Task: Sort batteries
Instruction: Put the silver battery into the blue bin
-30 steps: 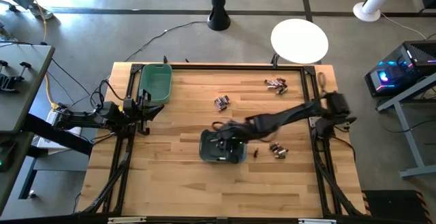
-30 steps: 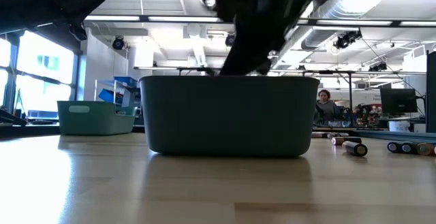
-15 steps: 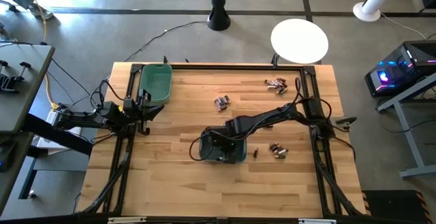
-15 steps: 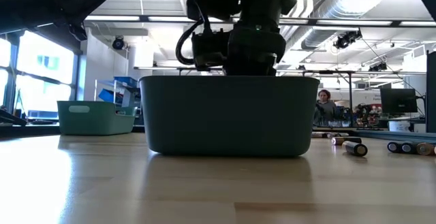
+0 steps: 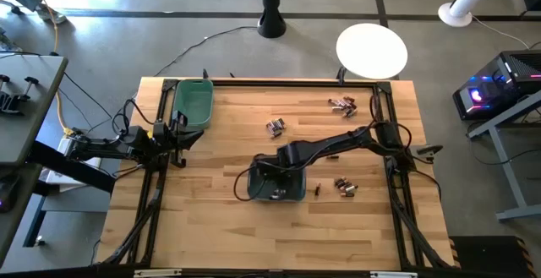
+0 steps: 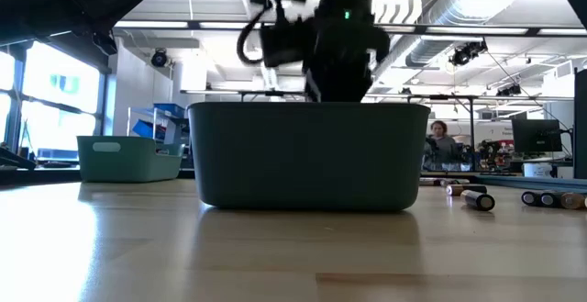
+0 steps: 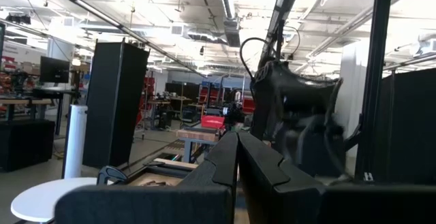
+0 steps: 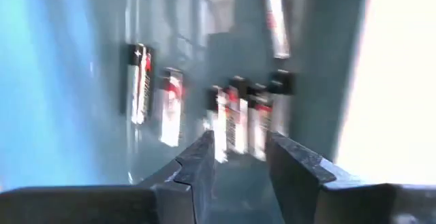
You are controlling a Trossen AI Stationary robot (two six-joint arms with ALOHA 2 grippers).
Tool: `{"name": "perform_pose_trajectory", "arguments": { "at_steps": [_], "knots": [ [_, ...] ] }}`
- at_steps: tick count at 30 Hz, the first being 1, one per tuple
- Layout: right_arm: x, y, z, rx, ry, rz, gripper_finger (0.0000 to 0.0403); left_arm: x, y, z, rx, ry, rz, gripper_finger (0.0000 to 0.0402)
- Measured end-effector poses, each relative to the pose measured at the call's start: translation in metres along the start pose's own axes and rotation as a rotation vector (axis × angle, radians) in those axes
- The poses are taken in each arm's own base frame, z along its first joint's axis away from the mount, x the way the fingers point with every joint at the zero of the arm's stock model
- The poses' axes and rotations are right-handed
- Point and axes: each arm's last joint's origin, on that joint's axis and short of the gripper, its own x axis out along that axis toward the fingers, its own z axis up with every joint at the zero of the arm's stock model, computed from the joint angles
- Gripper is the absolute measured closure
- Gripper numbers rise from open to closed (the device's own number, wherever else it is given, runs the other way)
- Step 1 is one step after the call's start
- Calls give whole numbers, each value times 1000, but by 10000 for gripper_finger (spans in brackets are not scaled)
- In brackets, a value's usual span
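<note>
A dark teal bin (image 5: 294, 195) stands on the middle of the table, and it fills the middle of the low view (image 6: 307, 155). My right gripper (image 5: 275, 177) hangs over it, pointing down, open (image 8: 238, 146), with nothing between its fingers. Several batteries (image 8: 235, 118) lie on the bin's floor below the fingers. Loose batteries lie on the table in three small groups (image 5: 275, 127), (image 5: 342, 104), (image 5: 345, 186). My left gripper (image 5: 188, 136) waits at the table's left edge, shut (image 7: 237, 157).
A green bin (image 5: 193, 103) stands at the far left corner, close to my left gripper. One small dark battery (image 5: 317, 190) lies just right of the teal bin. Black frame rails run along the table's edges. Bare wood lies along the near side.
My right arm has folded in over the teal bin. Its gripper has tipped from a slant to pointing straight down into the bin and has shifted a little toward the table's far side. The bin has stayed where it was.
</note>
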Motion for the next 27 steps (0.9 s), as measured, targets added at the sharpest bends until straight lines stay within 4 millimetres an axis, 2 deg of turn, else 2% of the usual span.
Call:
{"name": "perform_pose_trajectory", "arguments": {
  "at_steps": [3, 6, 10, 13, 18, 23, 27],
  "knots": [
    [-29, 7, 0, -23, 0, -118, 279, 0, 0, 0, 0, 1, 0, 396],
    [-56, 18, -9, -3, -16, -205, 278, 0, 0, 0, -13, 5, -1, 396],
    [-87, 43, -36, 78, -55, -229, 278, 0, 0, -1, -15, 10, -13, 396],
    [-99, 61, -63, 176, -72, -226, 278, 0, 0, -1, -15, 10, -16, 396],
    [-94, 80, -118, 362, -38, -233, 277, 0, 0, -1, -14, 11, -16, 396],
    [-63, 84, -173, 425, 124, -247, 277, 0, 0, -1, -10, 9, -16, 396],
    [-35, 82, -202, 515, 250, -238, 277, 0, 0, -1, -6, 8, -16, 396]
  ]
}}
